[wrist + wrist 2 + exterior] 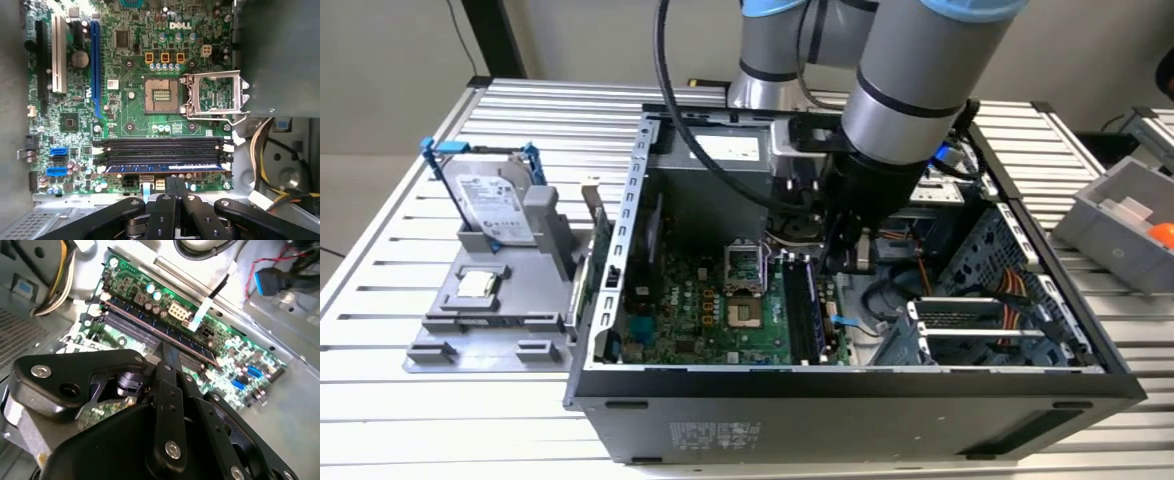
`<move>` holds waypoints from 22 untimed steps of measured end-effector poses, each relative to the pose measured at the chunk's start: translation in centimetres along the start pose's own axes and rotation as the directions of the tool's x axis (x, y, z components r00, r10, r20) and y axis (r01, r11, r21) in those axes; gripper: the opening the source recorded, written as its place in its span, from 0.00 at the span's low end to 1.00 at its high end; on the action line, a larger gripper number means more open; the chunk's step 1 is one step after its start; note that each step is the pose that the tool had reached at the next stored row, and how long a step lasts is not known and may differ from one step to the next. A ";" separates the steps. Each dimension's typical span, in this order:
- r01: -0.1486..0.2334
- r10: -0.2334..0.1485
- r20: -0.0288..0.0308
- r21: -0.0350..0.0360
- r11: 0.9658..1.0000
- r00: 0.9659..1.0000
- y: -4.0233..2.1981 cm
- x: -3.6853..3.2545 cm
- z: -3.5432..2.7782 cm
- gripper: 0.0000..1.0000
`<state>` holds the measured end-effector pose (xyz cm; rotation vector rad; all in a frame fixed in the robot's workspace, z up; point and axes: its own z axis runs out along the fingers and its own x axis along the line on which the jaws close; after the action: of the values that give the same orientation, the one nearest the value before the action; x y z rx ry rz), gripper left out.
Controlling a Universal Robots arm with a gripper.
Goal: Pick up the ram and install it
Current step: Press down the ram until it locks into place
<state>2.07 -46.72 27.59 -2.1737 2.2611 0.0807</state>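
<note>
The ram (165,168) sits in the motherboard slots (162,148) (cables (265,145) beside), gripper (175,187) closed empty just above.

Arm (907,80) comes in from the far side of the scene in the exterior view, grey links with black bands, forearm angled steeply down, black wrist section below it. Gripper (843,255) points downward at the end of the wrist. In the first wrist view gripper (175,187) has both black fingers (171,186) pressed together, no gap between them, linkage arms splayed out either side. Second wrist view: gripper (169,357) same, fingertips meeting at a narrow tip
</note>
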 end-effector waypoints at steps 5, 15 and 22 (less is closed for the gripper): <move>0.000 0.000 -0.001 -0.001 1.000 1.000 0.04 -0.05 -1.34 0.00; 0.000 0.000 -0.001 -0.001 1.000 1.000 0.17 -0.20 -4.87 0.00; 0.000 0.000 -0.001 -0.001 1.000 1.000 0.17 -0.21 -5.07 0.00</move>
<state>2.07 -46.70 32.66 -2.1750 2.2623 0.0812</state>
